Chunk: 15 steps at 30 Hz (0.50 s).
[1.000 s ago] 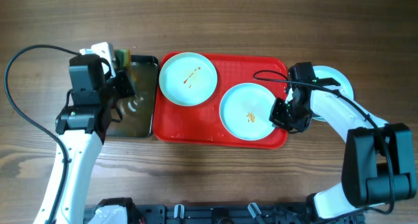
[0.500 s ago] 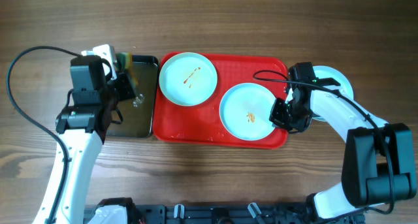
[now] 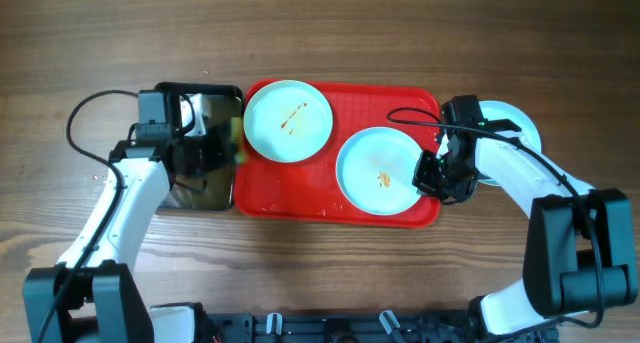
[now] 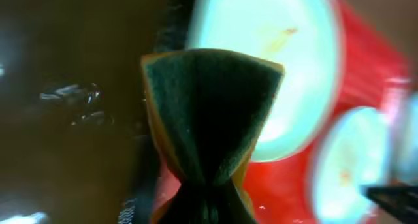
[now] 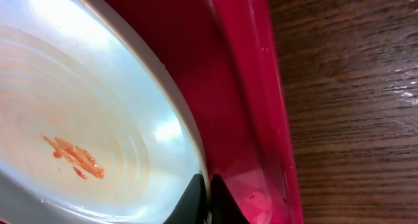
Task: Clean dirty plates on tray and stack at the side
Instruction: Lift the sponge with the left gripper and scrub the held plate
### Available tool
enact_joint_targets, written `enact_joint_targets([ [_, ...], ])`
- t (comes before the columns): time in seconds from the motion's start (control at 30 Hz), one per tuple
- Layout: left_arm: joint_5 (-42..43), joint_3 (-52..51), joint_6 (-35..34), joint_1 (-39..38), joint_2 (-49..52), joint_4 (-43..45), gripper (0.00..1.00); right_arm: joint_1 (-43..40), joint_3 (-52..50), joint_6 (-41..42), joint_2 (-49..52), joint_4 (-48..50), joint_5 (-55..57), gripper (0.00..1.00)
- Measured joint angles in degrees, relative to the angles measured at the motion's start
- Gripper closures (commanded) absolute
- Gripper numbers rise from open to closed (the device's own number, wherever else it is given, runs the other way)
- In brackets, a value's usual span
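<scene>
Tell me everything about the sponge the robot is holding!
The sponge is dark green and rough-looking on its face, with a yellow-orange layer along the edges. The left claw pinches one end, so it squeezes narrow there and fans out wider beyond. It hangs over where the black tray meets the red tray, beside the upper smeared plate.

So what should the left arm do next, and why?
Probably swing the left pincer rightward over the red rectangular plastic tray to the smeared round pale mint plate at its right end. It holds the folded green sponge at the tray's left edge, and the right pincer grips that plate's rim, seemingly steadying it for wiping.
</scene>
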Motion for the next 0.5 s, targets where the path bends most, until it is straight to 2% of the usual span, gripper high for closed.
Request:
enact_joint_targets([
  [0.1, 7.2, 0.0, -1.7, -4.1, 0.0, 3.8, 0.96, 0.0, 0.0, 0.0, 0.0, 0.0, 0.0, 0.96],
  [0.27, 10.2, -0.1, -10.0, -16.9, 1.1, 16.1, 0.96, 0.0, 0.0, 0.0, 0.0, 0.2, 0.0, 0.96],
  [0.5, 11.1, -0.1, -23.3, -32.7, 13.5, 35.4, 0.96, 0.0, 0.0, 0.0, 0.0, 0.2, 0.0, 0.96],
])
